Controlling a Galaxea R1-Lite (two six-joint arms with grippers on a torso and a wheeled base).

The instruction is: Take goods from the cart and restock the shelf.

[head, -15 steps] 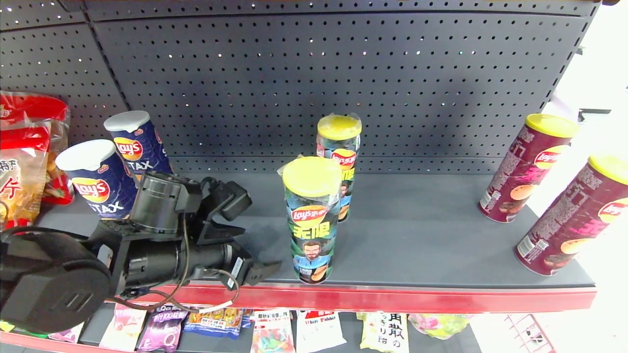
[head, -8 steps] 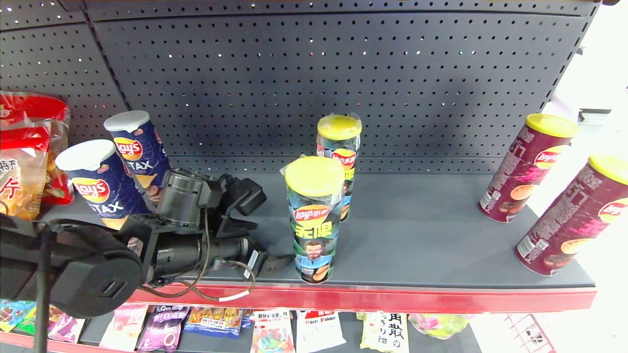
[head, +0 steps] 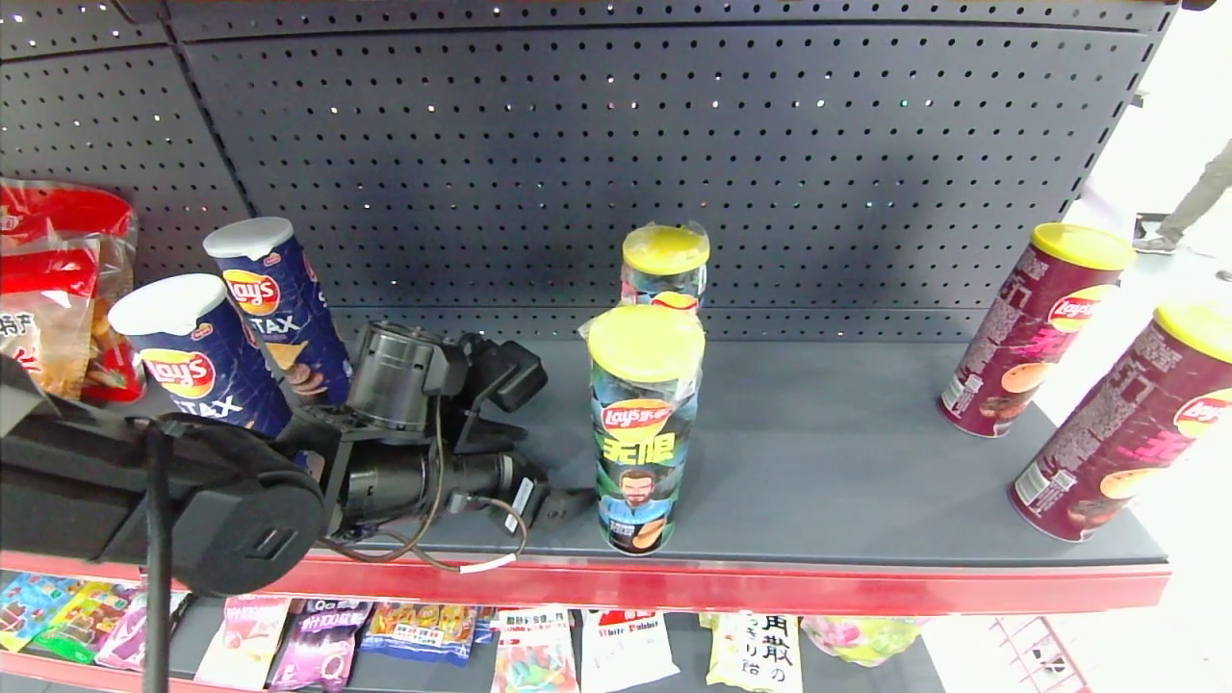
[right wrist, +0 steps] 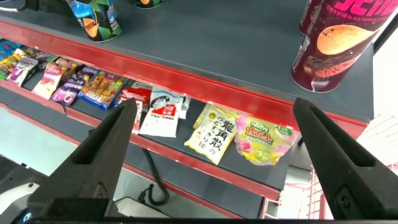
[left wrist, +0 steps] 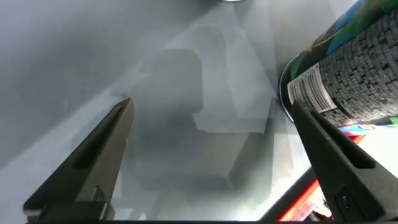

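The tall green-and-blue cardboard crisp can with the yellow plastic lid [head: 643,433] stands upright on the grey metal shelf [head: 828,452], close to its red front lip [head: 770,585] and in front of a matching can [head: 664,265]. Your left gripper [head: 566,502] lies low beside its base, jaws apart and holding nothing. One finger [left wrist: 336,168] is touching or just beside the can; you cannot tell which from here. A sideways sweep at that height could topple so narrow a can, or skid it over the lip, so draw straight back. Your right gripper [right wrist: 217,162] hangs spread and empty out in front of the flat sweet packets [right wrist: 217,134].
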